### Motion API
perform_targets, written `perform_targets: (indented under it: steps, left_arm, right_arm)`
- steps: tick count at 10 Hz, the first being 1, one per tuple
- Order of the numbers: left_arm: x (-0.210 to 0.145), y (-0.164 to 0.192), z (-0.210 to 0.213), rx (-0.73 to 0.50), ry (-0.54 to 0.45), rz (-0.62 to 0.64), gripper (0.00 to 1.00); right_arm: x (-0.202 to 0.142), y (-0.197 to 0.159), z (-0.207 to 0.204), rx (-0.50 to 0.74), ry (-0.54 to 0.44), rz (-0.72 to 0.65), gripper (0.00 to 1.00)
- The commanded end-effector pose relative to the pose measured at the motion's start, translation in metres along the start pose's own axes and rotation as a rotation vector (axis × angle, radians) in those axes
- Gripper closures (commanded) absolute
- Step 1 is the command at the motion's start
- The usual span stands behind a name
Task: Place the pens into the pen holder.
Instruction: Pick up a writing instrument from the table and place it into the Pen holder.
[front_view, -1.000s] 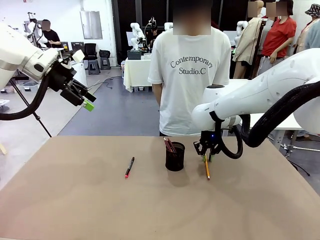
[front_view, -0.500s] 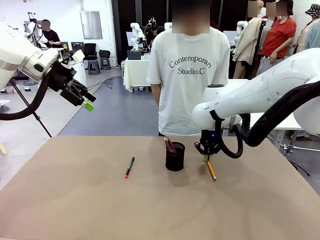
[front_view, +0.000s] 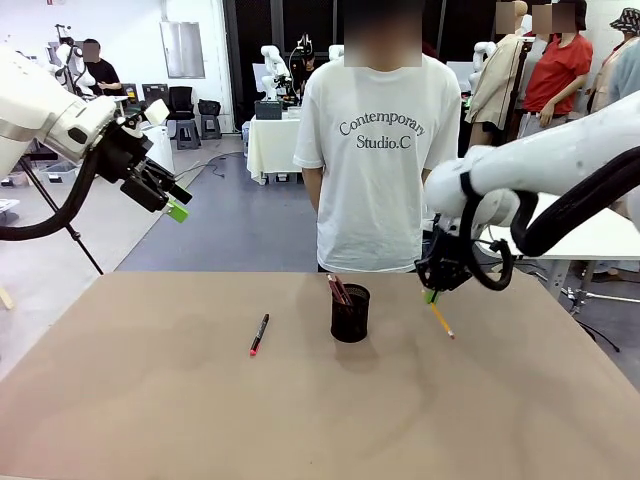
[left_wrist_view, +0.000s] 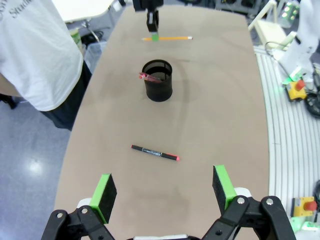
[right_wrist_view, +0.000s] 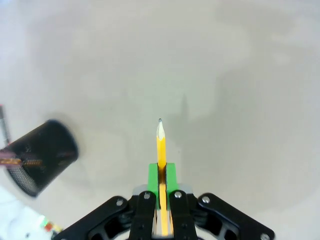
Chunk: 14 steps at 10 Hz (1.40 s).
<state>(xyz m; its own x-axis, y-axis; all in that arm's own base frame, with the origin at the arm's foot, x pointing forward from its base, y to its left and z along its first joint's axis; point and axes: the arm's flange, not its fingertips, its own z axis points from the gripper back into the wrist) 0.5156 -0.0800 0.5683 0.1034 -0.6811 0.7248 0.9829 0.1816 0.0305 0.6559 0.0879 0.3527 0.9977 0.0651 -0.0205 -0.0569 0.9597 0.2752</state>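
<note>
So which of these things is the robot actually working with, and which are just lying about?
Job: yellow pencil, held by right gripper; black pen; pen holder with reddish pens.
Just about: person standing; cloth-covered table far behind.

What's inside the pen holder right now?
At least two reddish-brown pens, their top ends leaning out over the rim of the pen holder. Their lower parts are hidden behind the mesh wall, and the dark bottom of the holder cannot be seen, so nothing more can be confirmed inside.

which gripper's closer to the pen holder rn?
Right. The right gripper hangs just right of the pen holder, clamping the pencil; the left gripper is raised far off to its left, open.
</note>
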Motion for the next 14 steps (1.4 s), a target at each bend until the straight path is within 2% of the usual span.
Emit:
perform_targets:
  steps: [1,3,4,5,6,7,8,9,10,11,12,14]
  left_arm:
    - [0.000,-0.001,0.002,0.004,0.000,0.000,0.00]
    - [0.000,-0.001,0.002,0.004,0.000,0.000,0.00]
    - [0.000,-0.001,0.002,0.004,0.000,0.000,0.00]
    - [0.000,-0.001,0.002,0.004,0.000,0.000,0.00]
    - [0.000,-0.001,0.002,0.004,0.000,0.000,0.00]
    - [0.000,-0.001,0.002,0.004,0.000,0.000,0.00]
    - [0.000,-0.001,0.002,0.004,0.000,0.000,0.00]
    - [0.000,-0.001,0.002,0.004,0.000,0.000,0.00]
    - [0.000,-0.001,0.002,0.004,0.000,0.000,0.00]
    - [0.000,-0.001,0.002,0.004,0.000,0.000,0.00]
    - [0.000,-0.001,0.002,0.004,0.000,0.000,0.00]
    - [0.000,-0.001,0.002,0.004,0.000,0.000,0.00]
  right_arm:
    - [-0.003,-0.010,0.028,0.202,0.036,0.103,1.00]
    - [-0.005,-0.017,0.059,0.451,-0.014,0.222,1.00]
    - [-0.011,-0.019,0.075,0.564,-0.101,0.360,1.00]
    - [-0.013,-0.021,0.087,0.663,-0.214,0.436,1.00]
    - [-0.017,-0.020,0.094,0.701,-0.347,0.477,1.00]
    - [-0.018,-0.017,0.103,0.688,-0.472,0.463,1.00]
    - [-0.024,-0.017,0.113,0.692,-0.572,0.443,1.00]
    - [-0.032,-0.020,0.119,0.678,-0.643,0.502,1.00]
    - [-0.039,-0.021,0.123,0.666,-0.684,0.532,1.00]
    - [-0.043,-0.027,0.126,0.648,-0.672,0.526,1.00]
    - [-0.016,-0.025,0.133,0.692,-0.620,0.478,1.00]
    - [-0.016,-0.025,0.133,0.692,-0.620,0.478,1.00]
